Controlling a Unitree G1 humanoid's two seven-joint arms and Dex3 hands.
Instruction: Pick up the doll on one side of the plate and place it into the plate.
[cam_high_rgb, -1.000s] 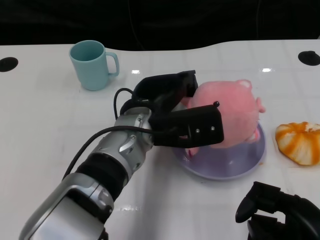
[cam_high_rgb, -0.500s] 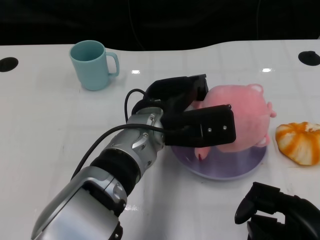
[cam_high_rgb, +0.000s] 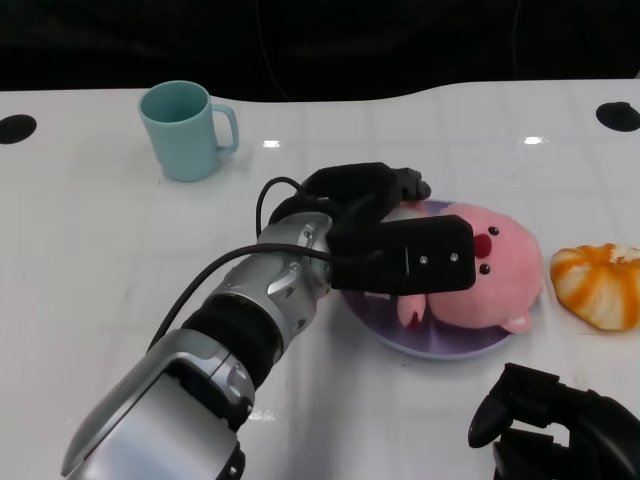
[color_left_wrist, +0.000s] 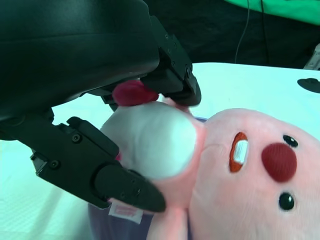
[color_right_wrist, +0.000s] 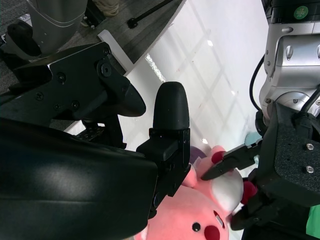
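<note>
The pink plush doll (cam_high_rgb: 495, 275) lies face up on the lilac plate (cam_high_rgb: 440, 347), right of the table's middle. My left hand (cam_high_rgb: 385, 235) reaches in from the left and is letting go of the doll's body, thumb in front and fingers behind. In the left wrist view the fingers (color_left_wrist: 115, 182) stand open on both sides of the doll's white belly (color_left_wrist: 155, 142). My right hand (cam_high_rgb: 560, 430) rests low at the near right edge, apart from the plate and holding nothing. The right wrist view shows its fingers (color_right_wrist: 170, 115) close together above the doll (color_right_wrist: 195, 215).
A teal mug (cam_high_rgb: 185, 128) stands at the back left. An orange-and-white striped soft object (cam_high_rgb: 600, 285) lies just right of the plate. Black round marks (cam_high_rgb: 15, 127) (cam_high_rgb: 620, 115) sit at the far corners of the white table.
The doll has come down and rolled from its side to face up on the plate. My left hand has moved right and lower with it. The right hand has stayed put.
</note>
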